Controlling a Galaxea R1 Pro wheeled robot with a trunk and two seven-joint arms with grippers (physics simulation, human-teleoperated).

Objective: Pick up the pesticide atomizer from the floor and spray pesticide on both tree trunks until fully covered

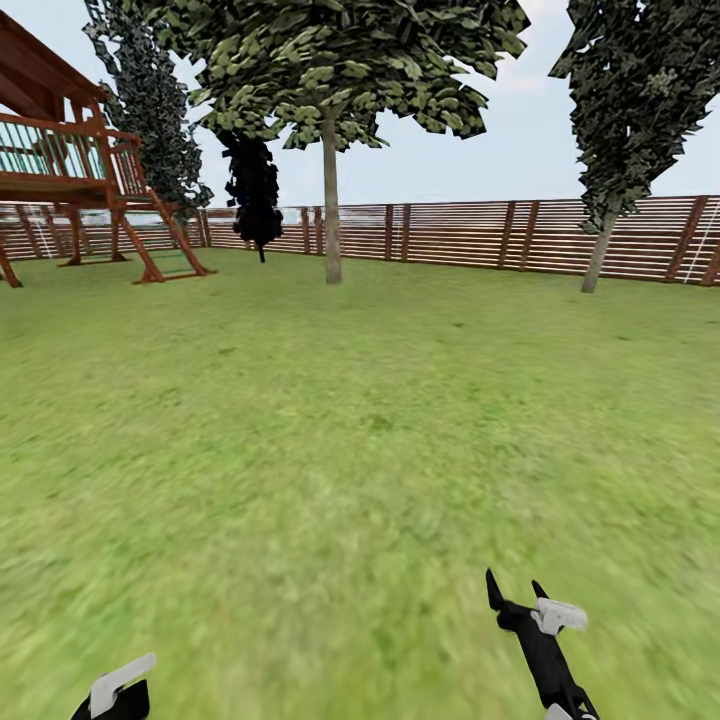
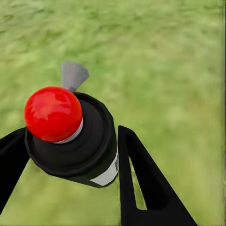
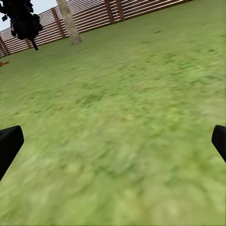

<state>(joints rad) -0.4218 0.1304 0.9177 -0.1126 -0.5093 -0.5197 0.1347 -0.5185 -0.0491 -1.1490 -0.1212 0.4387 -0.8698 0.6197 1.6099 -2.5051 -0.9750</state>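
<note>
The pesticide atomizer [image 2: 77, 136] is sitting clamped between the two black fingers [image 2: 141, 183] of the left gripper [image 2: 70, 155], seen almost end-on in the left wrist view: its long axis is running along the fingers toward the camera, its red ball top [image 2: 53, 114] is facing the lens, and a grey nozzle [image 2: 73, 75] is pointing away over the grass. Its dark round body is carrying a white label [image 2: 109, 173].

In the head view, the lawn [image 1: 330, 430] is stretching out to a brown slatted fence [image 1: 460, 235]. A tree [image 1: 331, 90] with a bare grey-brown trunk [image 1: 331, 200] is standing at about twelve o'clock, well apart from the robot, with open grass in between. A second, darker tree [image 1: 630, 110] is leaning at two o'clock, and a wooden play structure [image 1: 80, 170] is rising at ten o'clock.

The left gripper [image 1: 112, 692] is peeking in at seven o'clock (only part of its body is visible). The right gripper [image 1: 515, 592] is reaching forward at five o'clock, its fingers spread wide and holding nothing.
</note>
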